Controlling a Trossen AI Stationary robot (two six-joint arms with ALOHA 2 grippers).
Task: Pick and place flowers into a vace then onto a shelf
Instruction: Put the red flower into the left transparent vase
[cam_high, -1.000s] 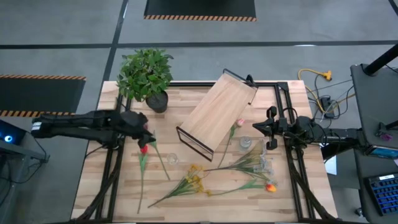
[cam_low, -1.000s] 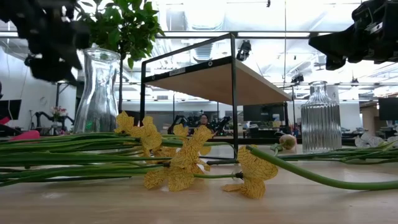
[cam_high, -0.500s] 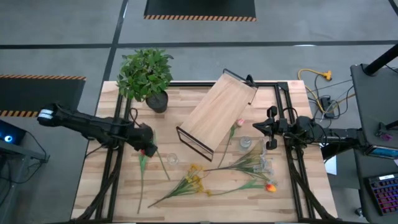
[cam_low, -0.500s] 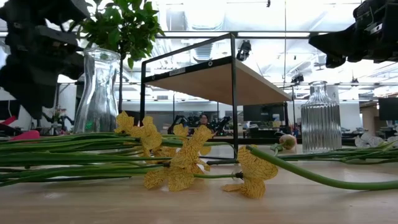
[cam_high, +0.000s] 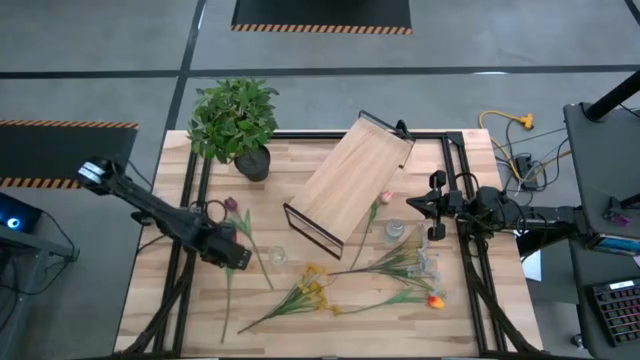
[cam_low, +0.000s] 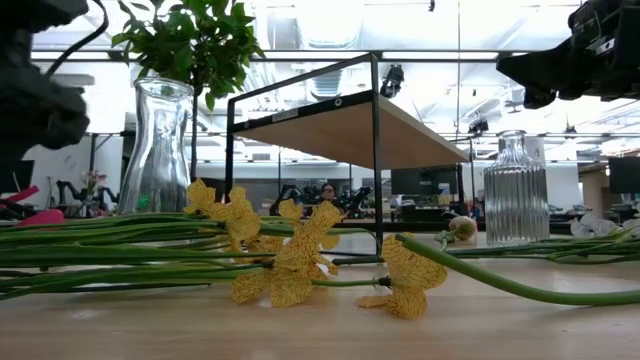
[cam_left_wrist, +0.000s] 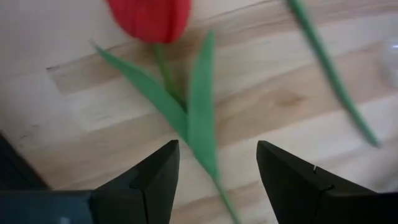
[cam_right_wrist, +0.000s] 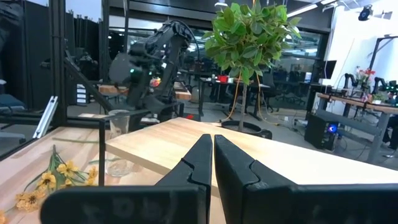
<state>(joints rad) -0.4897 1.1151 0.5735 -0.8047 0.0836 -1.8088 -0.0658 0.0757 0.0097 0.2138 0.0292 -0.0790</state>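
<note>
Left gripper (cam_high: 232, 256) low over left side of table (cam_high: 470, 320), right above a red tulip (cam_left_wrist: 151, 17); in left wrist view its stem and leaves run down between the two fingers (cam_left_wrist: 155, 180), bloom just ahead of the tips, not touching them that I can see. Other flowers (cam_high: 330, 290) lie loose across the near middle and right of table, yellow blossoms (cam_low: 290, 255) closest in low view, a dark maroon one (cam_high: 231, 204) just beside the left arm. Shelf (cam_high: 350, 180) stands angled mid-table, well apart from left gripper; clear vase (cam_low: 158, 148) and ribbed vase (cam_low: 516, 188) upright either side of it in low view. Red bloom cut off at edge of wrist view and blurred; in high view the arm covers it; in low view left gripper is only a dark shape at the edge. Left jaws half open, gripping nothing. Right gripper (cam_high: 432, 207) waits at right side above table, fingers pressed together, empty. Potted plant (cam_high: 235, 120) at far left corner
</note>
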